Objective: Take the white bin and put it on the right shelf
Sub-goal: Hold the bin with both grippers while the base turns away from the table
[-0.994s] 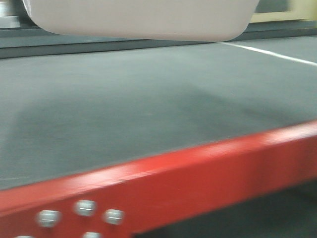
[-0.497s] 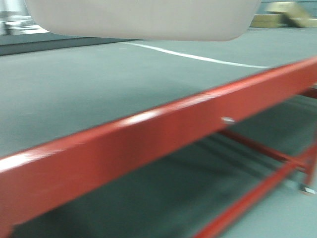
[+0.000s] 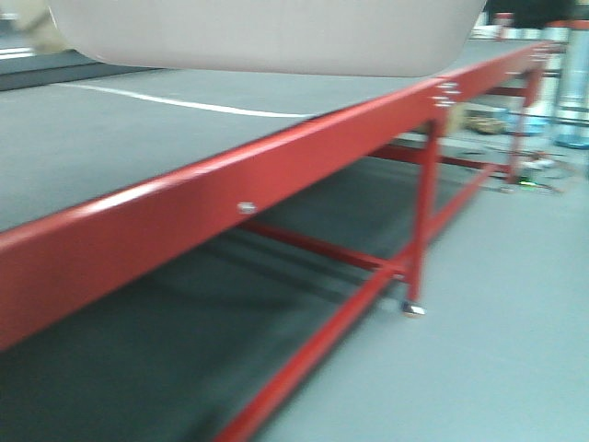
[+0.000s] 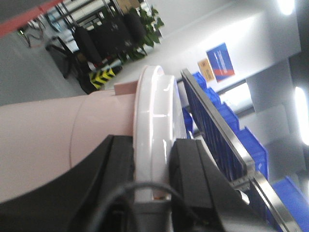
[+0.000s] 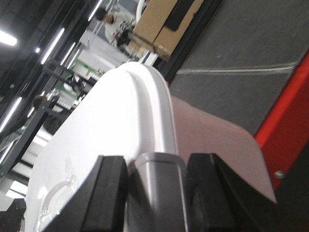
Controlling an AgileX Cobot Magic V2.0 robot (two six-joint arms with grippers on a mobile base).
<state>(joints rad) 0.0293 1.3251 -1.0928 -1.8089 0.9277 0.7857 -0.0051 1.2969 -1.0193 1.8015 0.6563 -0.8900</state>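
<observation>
Front-facing camera: the large translucent pinkish-white plastic tub [image 3: 267, 37] with rounded corners fills the top of the frame. It is held up off the grey tabletop [image 3: 110, 138] of the red-framed table [image 3: 184, 212] and does not touch it. A white line [image 3: 184, 103] crosses the tabletop under the tub.

In the left wrist view, the left gripper [image 4: 153, 145] is clamped on the rim of the tub's glossy white lid [image 4: 154, 96]. One black finger [image 4: 113, 164] sits on the body side and the other on the lid side. Past the lid, apart from the tub, stands a shiny steel rack shelf [image 4: 219, 123] carrying blue open crates [image 4: 292, 198].

In the right wrist view, the right gripper [image 5: 157, 162] is closed in the same way on the other end of the lid rim, with a black finger on each side. The red frame shows beyond the tub.
</observation>
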